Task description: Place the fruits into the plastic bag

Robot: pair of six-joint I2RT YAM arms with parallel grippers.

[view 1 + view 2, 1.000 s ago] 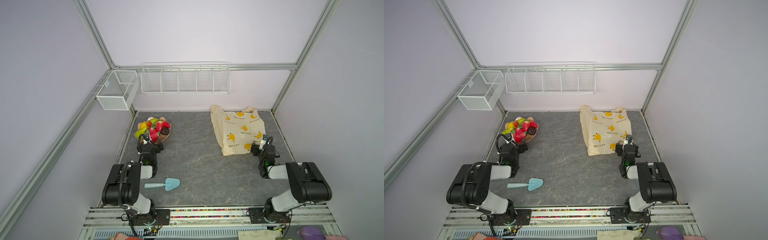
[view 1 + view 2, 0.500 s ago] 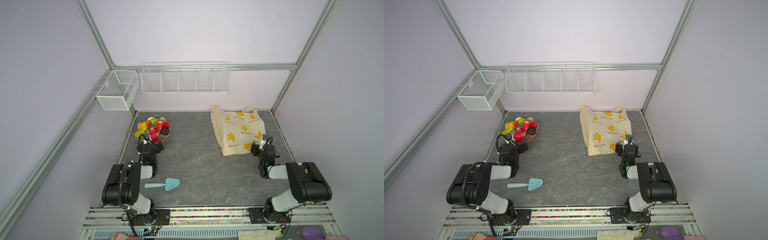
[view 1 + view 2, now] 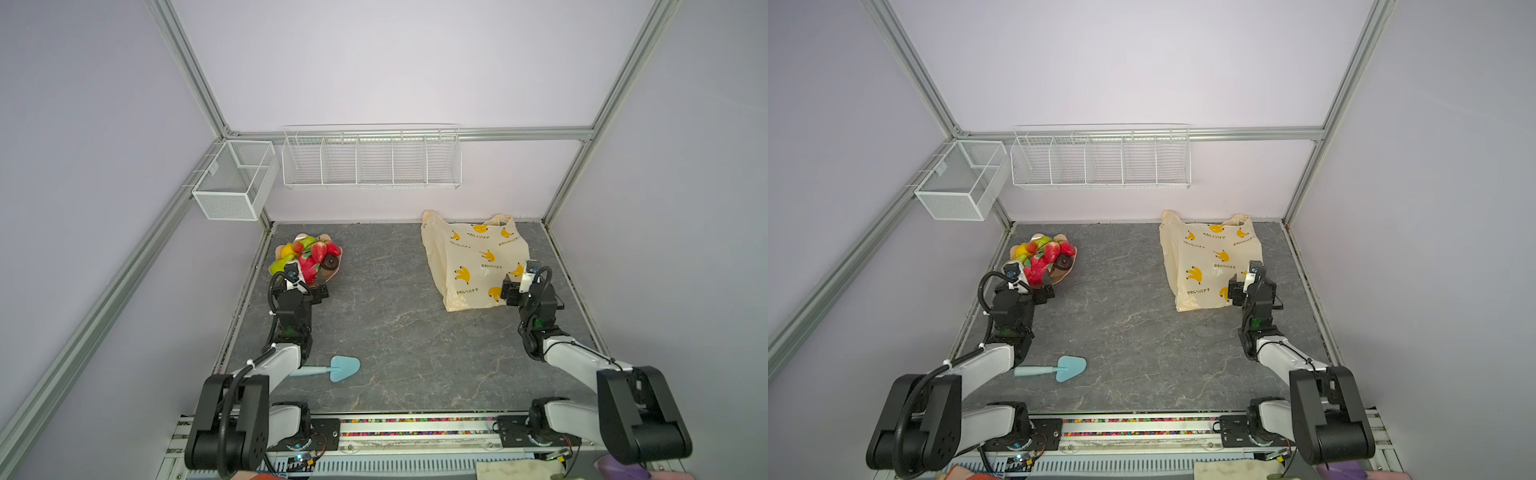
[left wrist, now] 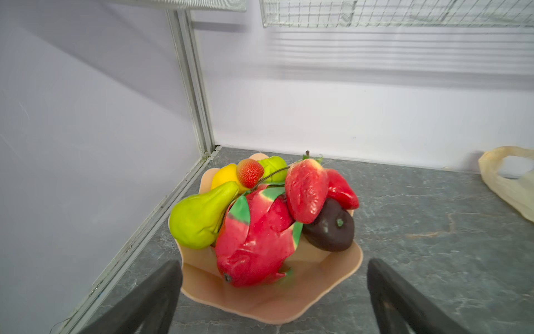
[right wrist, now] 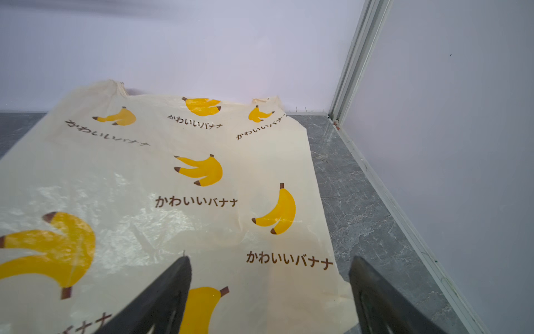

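The toy fruits (image 4: 254, 231) sit heaped on a peach scalloped dish (image 4: 260, 306) at the far-left corner of the desk (image 3: 395, 324), with the left fingers (image 4: 156, 295) spread wide just before it. The banana-printed plastic bag (image 3: 473, 257) lies flat at far right, the right fingers (image 5: 161, 297) spread over its near edge.

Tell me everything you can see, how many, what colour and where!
fruits: about eight, red, green, yellow and dark brown, piled on the dish.
dish: one, peach, table's back left corner.
plastic bag: one, cream with yellow bananas, lying flat at back right.
scoop: one, light blue, front left of the table.
wire rack: one, white, on the back wall.
mesh basket: one, white, on the left rail.
table: one, dark grey, under it all.
left gripper: one, black, open, facing the dish.
right gripper: one, black, open, at the bag's near corner.
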